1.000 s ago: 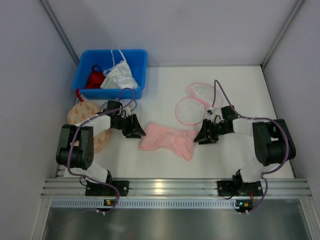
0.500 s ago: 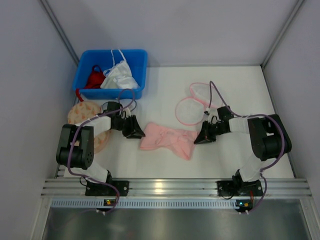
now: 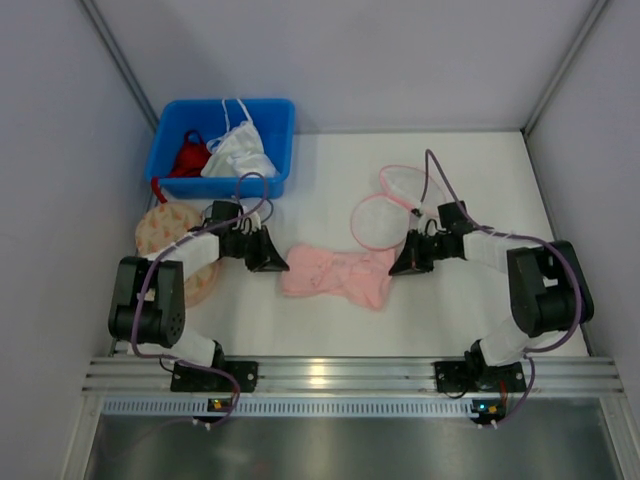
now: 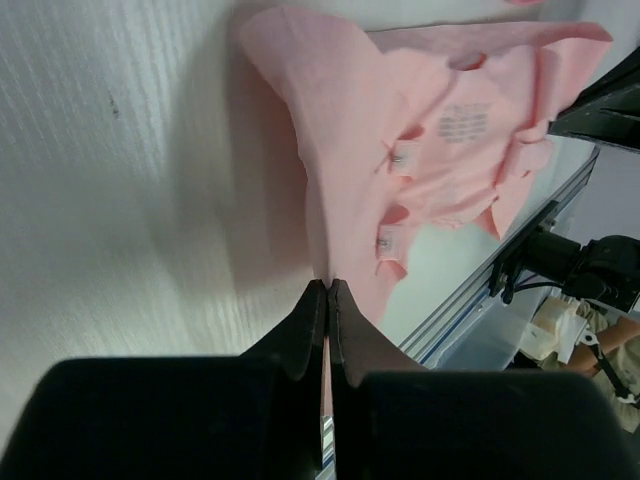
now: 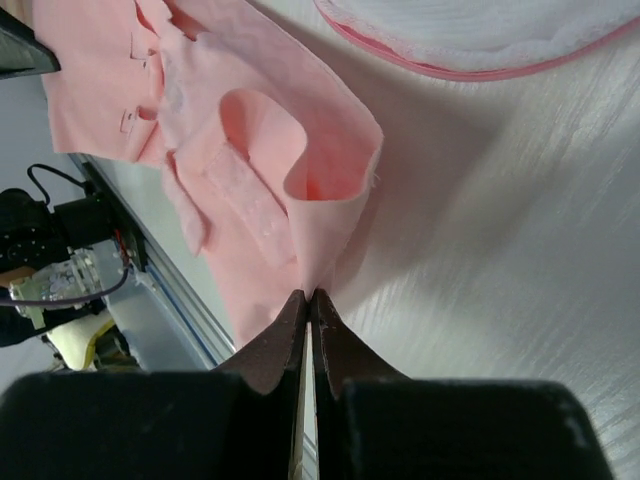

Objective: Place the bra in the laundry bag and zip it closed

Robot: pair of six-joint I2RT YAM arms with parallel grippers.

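The pale pink bra [image 3: 335, 277] lies across the middle of the white table between my two grippers. My left gripper [image 3: 284, 268] is shut on the bra's left edge; in the left wrist view the jaws [image 4: 327, 287] pinch the fabric and the bra [image 4: 430, 130] spreads beyond them. My right gripper [image 3: 396, 266] is shut on the bra's right edge; in the right wrist view the jaws [image 5: 307, 294] clamp a fold of the bra [image 5: 250, 130]. The laundry bag [image 3: 378, 222], two white mesh discs with pink rims, lies just behind the right gripper; its rim shows in the right wrist view [image 5: 470, 45].
A blue bin [image 3: 225, 104] at the back left holds a red garment [image 3: 188, 156] and a white garment [image 3: 240, 152]. A beige patterned round pouch [image 3: 165, 225] lies under the left arm. Grey walls stand on both sides and a metal rail [image 3: 340, 375] runs along the front.
Both grippers have risen slightly with the bra's ends in them. The bra now lies stretched straighter between them.
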